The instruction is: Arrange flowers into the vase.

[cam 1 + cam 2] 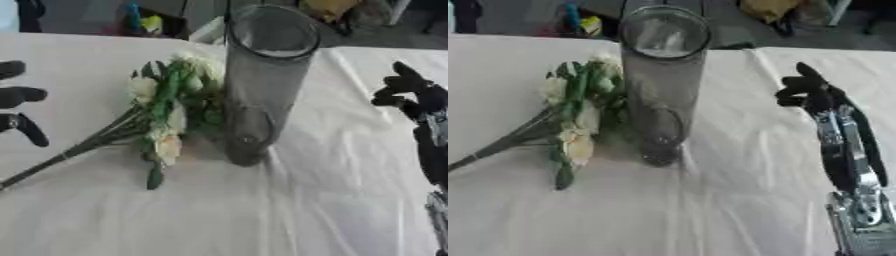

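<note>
A tall clear glass vase [258, 85] stands upright in the middle of the white-clothed table [262, 210], with nothing inside it. A bunch of white flowers [171, 107] with green leaves lies flat just left of the vase, heads against its side, stems [70, 152] running toward the lower left. My left hand [19, 107] shows at the left edge, fingers spread and pointing right, a short way from the stems and holding nothing. My right hand [811, 92] hovers right of the vase with fingers extended, holding nothing.
The white cloth is creased, with folds running from the vase toward the lower right. Beyond the table's far edge lie dark clutter and a yellow object [328, 7]. My right forearm [855, 175] stretches along the right side.
</note>
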You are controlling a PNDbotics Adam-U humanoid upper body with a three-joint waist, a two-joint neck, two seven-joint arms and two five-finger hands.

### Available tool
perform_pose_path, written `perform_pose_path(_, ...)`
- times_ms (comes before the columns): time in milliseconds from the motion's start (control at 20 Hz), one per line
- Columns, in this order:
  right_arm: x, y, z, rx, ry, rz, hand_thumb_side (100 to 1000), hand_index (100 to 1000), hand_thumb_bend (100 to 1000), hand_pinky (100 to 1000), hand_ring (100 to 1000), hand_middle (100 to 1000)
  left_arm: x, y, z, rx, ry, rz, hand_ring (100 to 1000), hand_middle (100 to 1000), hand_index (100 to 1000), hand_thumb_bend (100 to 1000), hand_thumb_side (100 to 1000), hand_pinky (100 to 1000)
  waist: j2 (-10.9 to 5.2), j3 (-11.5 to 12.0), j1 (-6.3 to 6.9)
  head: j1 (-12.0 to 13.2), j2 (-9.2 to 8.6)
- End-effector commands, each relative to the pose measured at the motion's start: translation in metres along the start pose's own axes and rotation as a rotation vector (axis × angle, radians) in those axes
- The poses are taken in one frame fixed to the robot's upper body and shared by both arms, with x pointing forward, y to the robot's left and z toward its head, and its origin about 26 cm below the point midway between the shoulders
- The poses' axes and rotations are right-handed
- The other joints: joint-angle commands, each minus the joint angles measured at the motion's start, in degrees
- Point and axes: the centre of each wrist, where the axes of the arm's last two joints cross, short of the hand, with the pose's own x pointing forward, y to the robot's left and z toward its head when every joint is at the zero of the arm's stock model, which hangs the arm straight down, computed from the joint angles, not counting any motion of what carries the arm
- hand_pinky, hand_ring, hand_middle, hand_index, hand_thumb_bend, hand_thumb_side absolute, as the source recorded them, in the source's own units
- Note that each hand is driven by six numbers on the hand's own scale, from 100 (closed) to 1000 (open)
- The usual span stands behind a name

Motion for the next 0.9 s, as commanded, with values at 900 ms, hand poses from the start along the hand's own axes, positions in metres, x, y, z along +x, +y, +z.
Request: perform_pose_path(900, 0.005, -0.006, -0.002, 0.022, -0.007, 0.017, 982, 769, 100, 685, 1000, 588, 0.022, 0.047, -0.037, -0.24, 0.065, -0.599, 768, 797, 875, 100, 379, 512, -1.93, -0.73, 2.53, 0.69, 0.88)
